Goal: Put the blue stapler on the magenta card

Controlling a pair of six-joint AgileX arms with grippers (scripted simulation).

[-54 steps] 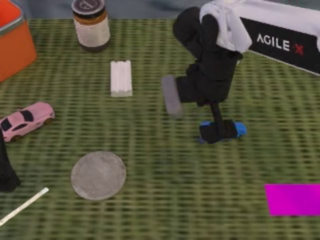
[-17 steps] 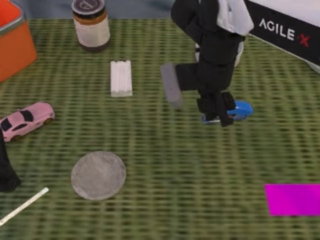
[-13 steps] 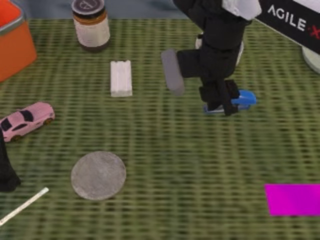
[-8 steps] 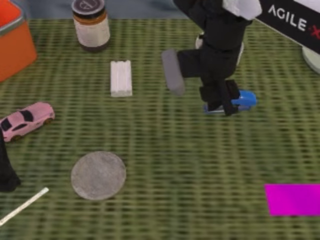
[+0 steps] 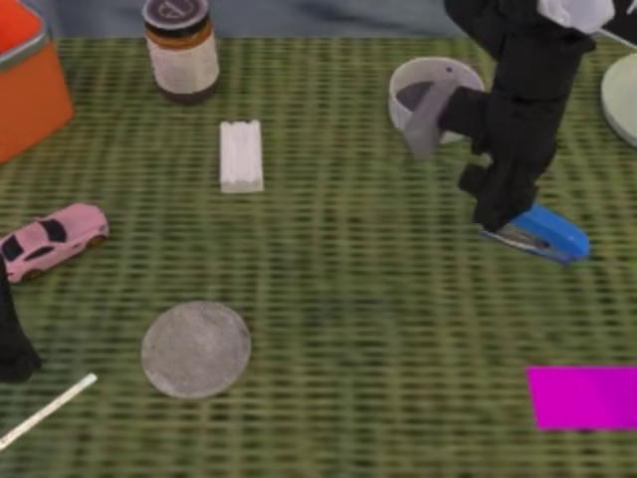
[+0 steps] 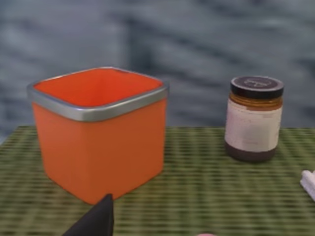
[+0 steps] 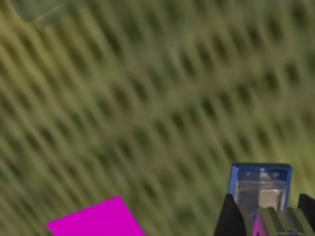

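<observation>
1. The right gripper hangs over the far right part of the table, its fingers clamped on one end of the blue stapler.
2. In the top view the stapler's long axis runs on a diagonal, from the gripped end at the far left down to its free rounded end at the near right, which points roughly toward the card's side of the table.
3. In the right wrist view the stapler juts out between the two dark fingers, its silvery underside showing and blue plastic framing it.
4. The magenta card lies flat at the near right edge of the table, well apart from the stapler; the wrist view shows it over the green woven mat.
5. A white cup stands just left of the right arm.
6. The left gripper sits parked at the near left edge, near the pink toy car and the grey disc.
</observation>
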